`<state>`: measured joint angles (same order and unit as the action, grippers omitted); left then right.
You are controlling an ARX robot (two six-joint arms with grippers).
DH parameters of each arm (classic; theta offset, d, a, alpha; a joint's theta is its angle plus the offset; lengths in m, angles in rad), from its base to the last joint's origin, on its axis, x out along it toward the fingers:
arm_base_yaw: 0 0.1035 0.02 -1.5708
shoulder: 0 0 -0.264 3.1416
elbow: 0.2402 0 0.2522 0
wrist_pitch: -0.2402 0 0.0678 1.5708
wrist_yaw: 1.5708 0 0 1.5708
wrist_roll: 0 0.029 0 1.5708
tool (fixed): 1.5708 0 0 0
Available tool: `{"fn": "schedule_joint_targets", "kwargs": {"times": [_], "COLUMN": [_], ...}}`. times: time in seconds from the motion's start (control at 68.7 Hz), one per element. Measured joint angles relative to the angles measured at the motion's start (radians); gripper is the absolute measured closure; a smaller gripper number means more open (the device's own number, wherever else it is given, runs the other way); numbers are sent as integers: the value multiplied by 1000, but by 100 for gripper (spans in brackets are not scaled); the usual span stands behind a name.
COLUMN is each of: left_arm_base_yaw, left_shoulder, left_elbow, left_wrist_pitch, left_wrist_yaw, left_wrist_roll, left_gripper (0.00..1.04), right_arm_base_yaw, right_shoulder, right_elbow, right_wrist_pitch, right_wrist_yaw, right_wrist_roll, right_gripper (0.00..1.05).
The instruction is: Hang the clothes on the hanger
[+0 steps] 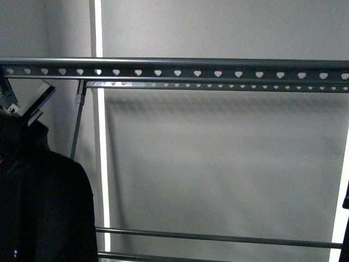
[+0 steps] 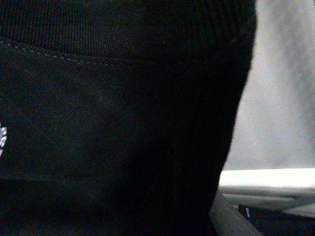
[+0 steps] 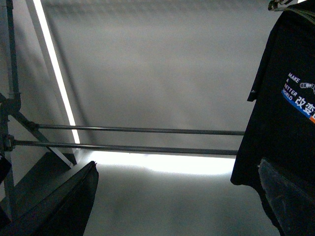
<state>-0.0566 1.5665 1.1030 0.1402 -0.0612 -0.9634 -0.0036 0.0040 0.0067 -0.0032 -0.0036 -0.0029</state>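
Note:
The black T-shirt (image 1: 43, 207) hangs at the far left of the front view, below the grey rack's top rail (image 1: 180, 71) with its row of heart-shaped holes. My left gripper (image 1: 16, 109) is shut on the shirt's top, just under the rail's left end. In the left wrist view the black fabric (image 2: 113, 123) with its ribbed collar fills most of the picture and hides the jaws. In the right wrist view the shirt (image 3: 285, 113) hangs at one side, showing its white MAKE A BETTER WORLD print. My right gripper (image 3: 172, 206) is open and empty, apart from the shirt.
A second pierced rail (image 1: 218, 85) runs just behind the top one. Two thin lower bars (image 3: 138, 130) cross the rack low down, and a slanted leg (image 1: 78, 125) stands left of centre. A grey wall with a bright vertical strip (image 1: 101, 164) lies behind.

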Motion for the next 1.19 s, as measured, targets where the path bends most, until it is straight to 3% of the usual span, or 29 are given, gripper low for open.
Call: {"fn": "schedule_joint_targets", "kwargs": {"times": [0.117, 0.218, 0.32, 0.393, 0.495, 0.553, 0.641, 0.714, 0.772, 0.917, 1.194], "left_arm_base_yaw": [-32, -79, -124, -130, -103, -87, -76, -73, -75, -95, -180], "left_shoulder": [-69, -122, -142, -109, 5, 87, 175, 261, 295, 373, 378], "left_elbow": [-26, -31, 10, 77, 248, 366, 484, 579, 608, 676, 710], "left_wrist_pitch": [87, 91, -93, -282, -588, -693, -657, -492, -412, -209, -60], "left_wrist_yaw": [151, 378, 666, 777, 737, 645, 492, 342, 317, 372, 504], "left_wrist_roll": [104, 242, 510, 722, 1138, 1378, 1626, 1894, 2015, 2303, 2399], "left_gripper": [100, 100, 100, 100, 100, 100, 100, 100, 100, 100, 100], "right_arm_base_yaw": [0, 0, 0, 0, 0, 0, 0, 0, 0, 0, 0], "right_shoulder": [0, 0, 0, 0, 0, 0, 0, 0, 0, 0, 0], "right_elbow": [0, 0, 0, 0, 0, 0, 0, 0, 0, 0, 0], "right_wrist_pitch": [0, 0, 0, 0, 0, 0, 0, 0, 0, 0, 0], "right_wrist_yaw": [0, 0, 0, 0, 0, 0, 0, 0, 0, 0, 0], "right_wrist_roll": [0, 0, 0, 0, 0, 0, 0, 0, 0, 0, 0], "right_gripper": [7, 7, 7, 7, 7, 7, 7, 7, 7, 7, 7]}}
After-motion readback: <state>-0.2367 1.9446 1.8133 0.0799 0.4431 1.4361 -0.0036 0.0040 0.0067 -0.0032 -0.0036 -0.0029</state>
